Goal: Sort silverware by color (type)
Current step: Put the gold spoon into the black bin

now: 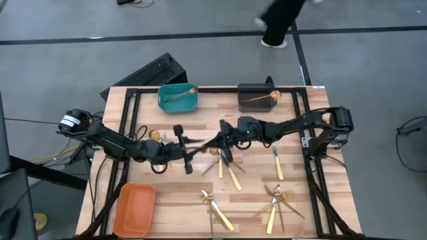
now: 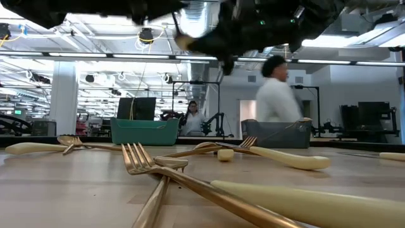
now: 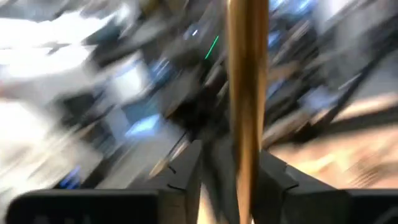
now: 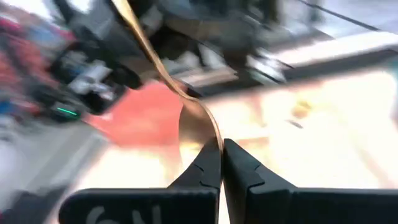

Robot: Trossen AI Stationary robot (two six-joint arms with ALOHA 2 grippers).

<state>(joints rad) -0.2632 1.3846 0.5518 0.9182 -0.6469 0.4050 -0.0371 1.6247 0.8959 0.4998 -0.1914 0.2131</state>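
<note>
Frame centre, high view: left hand (image 1: pixel 183 148) is letting go of, and right hand (image 1: pixel 223 139) pinches, one gold utensil (image 1: pixel 203 142) spanning between them above the desk (image 1: pixel 173 193). Bins, three: teal bin (image 1: pixel 177 97) and dark grey bin (image 1: pixel 257 97) each hold one piece, orange bin (image 1: pixel 133 209) lower left. Loose silverware (image 1: pixel 227 170) lies lower centre-right. Grey floor (image 1: pixel 67 60); a person (image 2: pixel 276 95) beyond.

Looking straight down over the whole tabletop (image 1: pixel 180 193); level across its surface toward the room; close past each wrist's fingers. Same cutlery shared.
</note>
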